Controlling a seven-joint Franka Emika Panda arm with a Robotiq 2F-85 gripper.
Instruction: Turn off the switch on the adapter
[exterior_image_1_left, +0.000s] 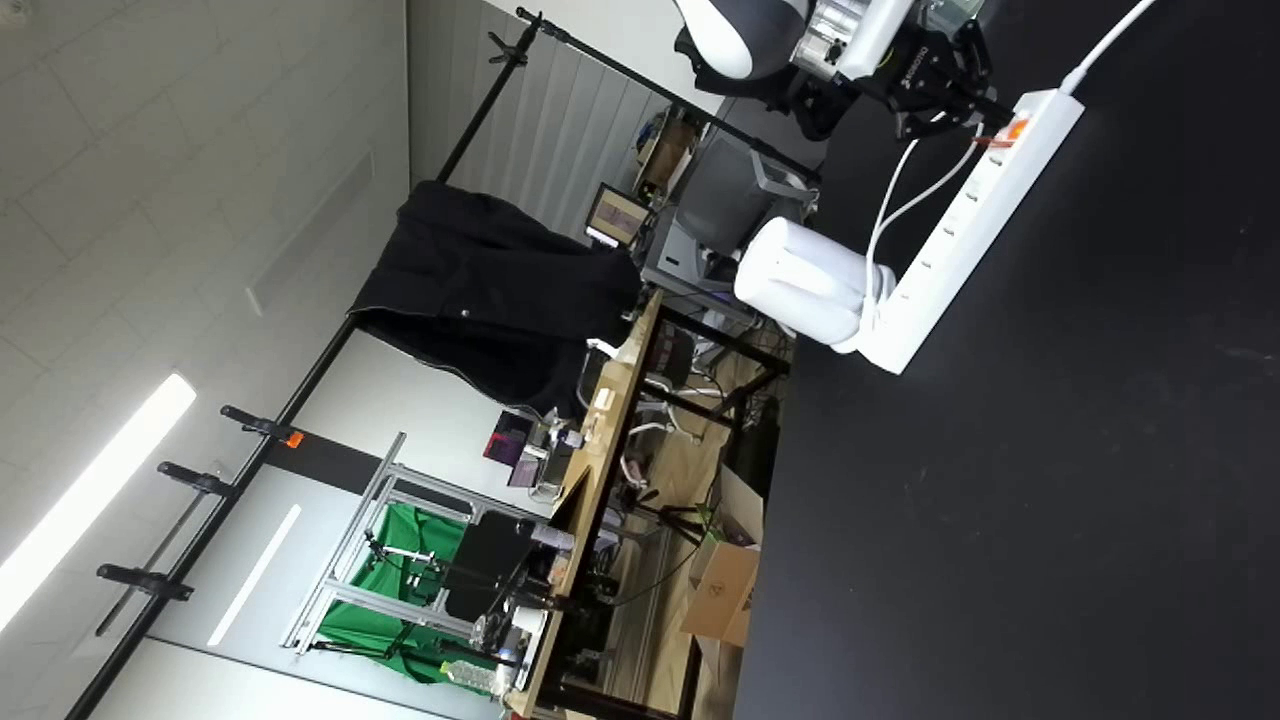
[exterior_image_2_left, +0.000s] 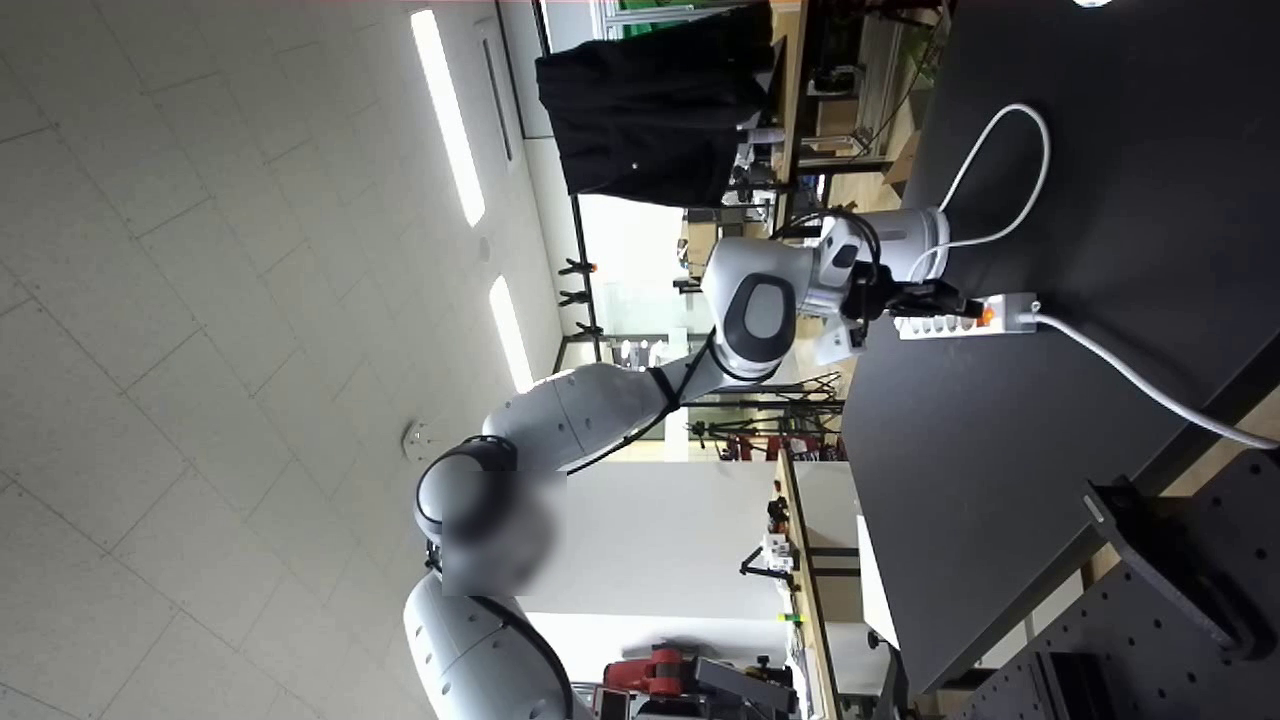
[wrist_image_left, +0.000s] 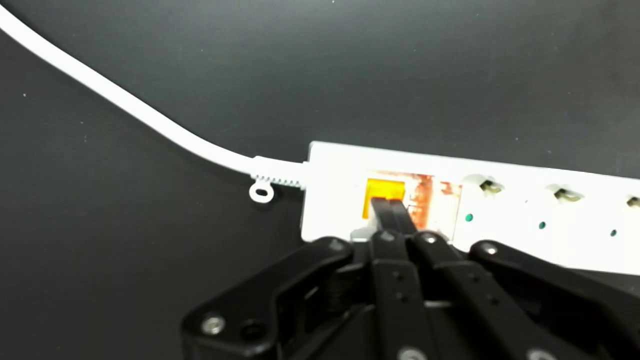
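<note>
On the wide, flat, black table we see the long, white, plastic adapter strip; the wrist view cuts off one end. The black, two-fingered gripper is closed, its fingers side by side. Their tips hide part of the small orange switch on the strip, so we can't tell if they touch it.

The adapter looks smooth plastic; the tabletop, matt.

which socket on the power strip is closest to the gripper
The end socket nearest the orange switch; the others sit farther along the power strip.
</note>
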